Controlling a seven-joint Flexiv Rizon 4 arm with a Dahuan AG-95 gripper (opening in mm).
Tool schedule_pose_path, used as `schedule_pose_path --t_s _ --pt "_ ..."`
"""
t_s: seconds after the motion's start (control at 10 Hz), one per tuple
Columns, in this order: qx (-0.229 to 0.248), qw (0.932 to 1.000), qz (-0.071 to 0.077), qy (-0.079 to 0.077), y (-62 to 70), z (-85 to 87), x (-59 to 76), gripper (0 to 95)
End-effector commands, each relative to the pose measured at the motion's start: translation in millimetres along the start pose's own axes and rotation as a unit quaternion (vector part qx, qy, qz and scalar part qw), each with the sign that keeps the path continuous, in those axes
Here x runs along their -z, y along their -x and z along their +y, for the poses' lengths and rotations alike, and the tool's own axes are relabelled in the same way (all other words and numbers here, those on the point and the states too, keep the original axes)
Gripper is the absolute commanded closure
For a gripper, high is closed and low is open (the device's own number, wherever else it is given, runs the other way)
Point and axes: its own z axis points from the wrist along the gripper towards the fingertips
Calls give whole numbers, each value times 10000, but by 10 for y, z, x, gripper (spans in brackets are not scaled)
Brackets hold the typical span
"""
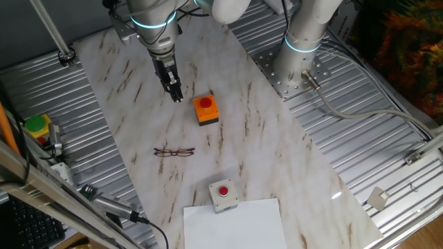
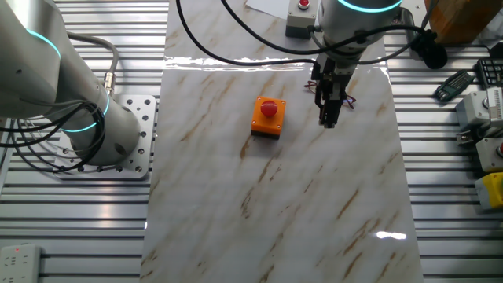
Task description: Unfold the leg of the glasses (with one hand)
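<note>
The glasses (image 1: 174,152) lie folded flat on the marble tabletop, thin dark wire frame with two oval lenses. In the other fixed view only small bits of them (image 2: 347,101) show beside the gripper. My gripper (image 1: 177,95) hangs above the table, farther back than the glasses and left of the orange button box (image 1: 205,109). Its fingers are open and hold nothing. In the other fixed view the gripper (image 2: 328,119) points down, right of the orange box (image 2: 268,116), and covers most of the glasses.
A grey box with a red button (image 1: 223,195) stands near the front, beside a white sheet (image 1: 235,225). A second arm's base (image 1: 301,48) is bolted at the back right. Ribbed metal surfaces flank the marble top (image 1: 277,159). Clutter lies at the left edge.
</note>
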Motion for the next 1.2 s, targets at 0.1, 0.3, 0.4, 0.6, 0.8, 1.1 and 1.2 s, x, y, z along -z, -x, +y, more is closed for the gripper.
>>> schedule_pose_path --t_s 0.1,0.3,0.4,0.6,0.8,1.1,1.2 --pt "-252 9997 -53 -16 -2 2 4 950" --pt "-266 9996 -52 -6 -5 5 11 950" --pt "-269 9996 -50 -17 -6 6 13 950" --pt "-269 9996 -50 -23 -7 7 15 950" --pt "-274 9996 -49 -16 -7 7 15 950" --pt "-277 9996 -49 -8 -6 7 15 950" --pt "-282 9996 -50 -8 -6 7 15 950"
